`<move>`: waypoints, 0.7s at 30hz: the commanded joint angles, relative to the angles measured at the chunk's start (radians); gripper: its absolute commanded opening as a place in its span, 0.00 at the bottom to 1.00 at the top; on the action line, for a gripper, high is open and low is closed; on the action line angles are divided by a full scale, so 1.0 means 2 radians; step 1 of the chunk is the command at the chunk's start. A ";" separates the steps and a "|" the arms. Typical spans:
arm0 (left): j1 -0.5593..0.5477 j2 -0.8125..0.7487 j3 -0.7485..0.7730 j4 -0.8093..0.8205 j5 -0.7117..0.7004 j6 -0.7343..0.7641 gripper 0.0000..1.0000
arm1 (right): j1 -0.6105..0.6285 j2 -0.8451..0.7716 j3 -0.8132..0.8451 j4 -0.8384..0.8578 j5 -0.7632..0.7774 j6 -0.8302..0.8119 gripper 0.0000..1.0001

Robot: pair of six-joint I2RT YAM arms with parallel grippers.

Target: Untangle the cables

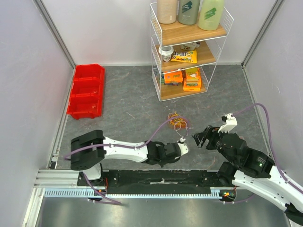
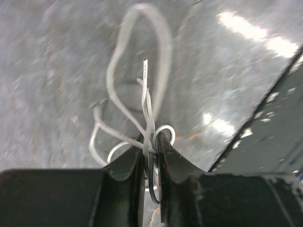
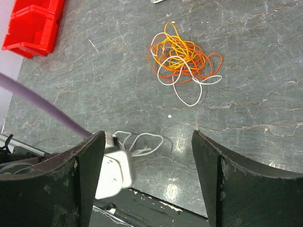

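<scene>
I see the left arm (image 1: 128,150) lying low, reaching rightward over the table (image 1: 128,104). The left gripper (image 2: 150,142) has its jaws pressed nearly together, pinching the strands of 1 white cable (image 2: 147,109). The right arm (image 1: 246,156) angles in from the right. The right gripper (image 1: 200,138) is spread wide and holds nothing. The orange, yellow and white tangle (image 3: 182,59) lies on the table, just beyond both grippers.

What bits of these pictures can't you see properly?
1. Left wrist view: the white cable is blurry, and its lower end is hidden between the fingers of the left claw.
2. Top view: the cable tangle is too small to count its strands.
3. Right wrist view: strands lying on top hide where the others run inside the cable tangle.
4. Top view: the writing on the shelf packets is too small to read.
</scene>
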 commanded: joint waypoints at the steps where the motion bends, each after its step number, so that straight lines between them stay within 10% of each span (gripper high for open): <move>1: 0.004 -0.086 -0.045 0.020 -0.129 -0.056 0.18 | 0.000 0.004 -0.009 0.027 -0.004 -0.002 0.81; 6: 0.069 -0.218 -0.096 0.043 -0.101 -0.129 0.09 | 0.000 -0.005 -0.021 0.029 -0.001 0.000 0.81; 14: 0.329 -0.428 -0.160 0.105 0.015 -0.232 0.02 | 0.001 0.016 -0.022 0.041 0.005 -0.014 0.81; 21: 0.552 -0.348 -0.064 0.133 0.089 -0.384 0.02 | 0.000 0.047 -0.021 0.073 -0.005 -0.025 0.81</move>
